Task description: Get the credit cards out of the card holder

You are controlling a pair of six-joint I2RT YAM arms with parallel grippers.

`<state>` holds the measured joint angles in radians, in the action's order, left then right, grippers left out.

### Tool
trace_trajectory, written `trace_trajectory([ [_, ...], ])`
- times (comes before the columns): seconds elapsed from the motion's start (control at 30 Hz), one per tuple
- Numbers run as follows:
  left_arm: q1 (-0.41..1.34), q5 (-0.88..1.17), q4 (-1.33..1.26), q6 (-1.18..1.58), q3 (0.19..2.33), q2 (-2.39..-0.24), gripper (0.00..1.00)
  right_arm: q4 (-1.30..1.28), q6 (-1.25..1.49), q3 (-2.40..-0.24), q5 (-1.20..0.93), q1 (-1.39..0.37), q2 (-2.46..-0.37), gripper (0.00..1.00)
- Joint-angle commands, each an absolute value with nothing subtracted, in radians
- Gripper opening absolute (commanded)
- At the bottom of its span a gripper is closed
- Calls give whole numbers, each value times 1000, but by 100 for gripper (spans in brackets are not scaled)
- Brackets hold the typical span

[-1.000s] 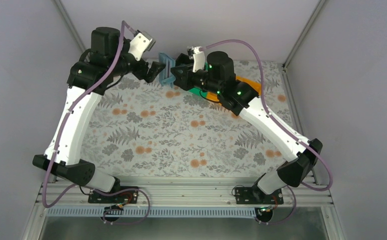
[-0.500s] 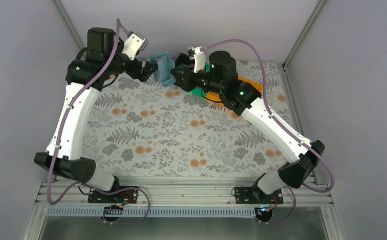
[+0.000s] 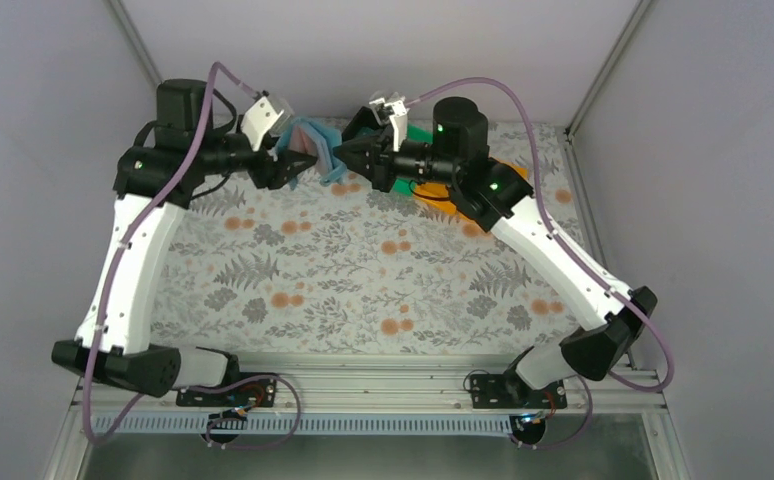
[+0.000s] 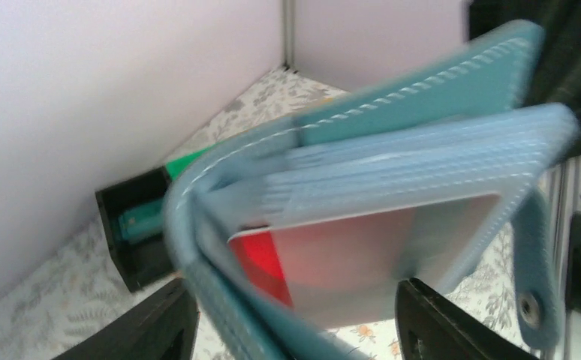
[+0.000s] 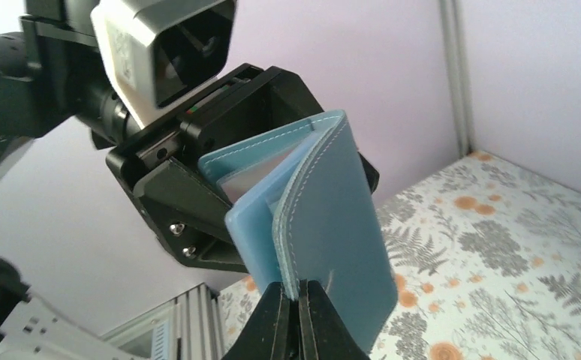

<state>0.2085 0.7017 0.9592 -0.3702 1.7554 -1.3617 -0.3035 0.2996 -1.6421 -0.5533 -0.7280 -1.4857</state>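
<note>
Card holder (image 3: 305, 136) is up off the tabletop (image 3: 363, 270), far middle, hanging between my left gripper (image 4: 295, 326) and right gripper (image 5: 299, 319). It's partly open, with the lighter blue inner sleeves fanned out between the darker teal covers. One credit card (image 4: 332, 262) shows through the front sleeve: red at one end, pale over the rest, blurred, seated in its pocket. Right gripper is clenched on the bottom edge of the outer cover, fingertips together with the cover pinched between them. Left gripper comes in from the left with its jaws wide, one finger on each side of the holder's lower part; I can't tell whether the pads bear on it. The holder's snap strap (image 4: 531, 292) hangs off its free edge, stud visible. Below and beyond it, a black bin (image 4: 126, 232) sits on the tabletop against the wall with something teal inside. A green bin (image 4: 186, 159) is just to the right of it. An orange bin (image 3: 441, 207) lies under my right forearm, far right.
</note>
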Motion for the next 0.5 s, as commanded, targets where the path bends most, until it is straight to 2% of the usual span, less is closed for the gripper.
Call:
trace_trajectory([
  [0.0,208,881,941,-460,1725,-1245,53,-251,217,-1670,-729,-724,-1432,4],
  [0.1,208,901,992,-481,1748,-1238,17,-266,196,-1672,-725,-722,-1435,4],
  [0.17,207,876,1004,-475,1753,-1233,3,-279,176,-1664,-695,-720,-1433,4],
  [0.27,208,838,1014,-458,1750,-1229,2,-288,134,-1649,-680,-719,-1426,6],
  [0.3,208,825,1015,-445,1750,-1230,2,-292,120,-1643,-685,-719,-1426,12],
  [0.43,207,730,1021,-342,1783,-1257,2,-252,99,-1598,-683,-737,-1417,57],
  [0.47,208,683,1025,-317,1798,-1267,2,-231,103,-1581,-663,-748,-1411,65],
])
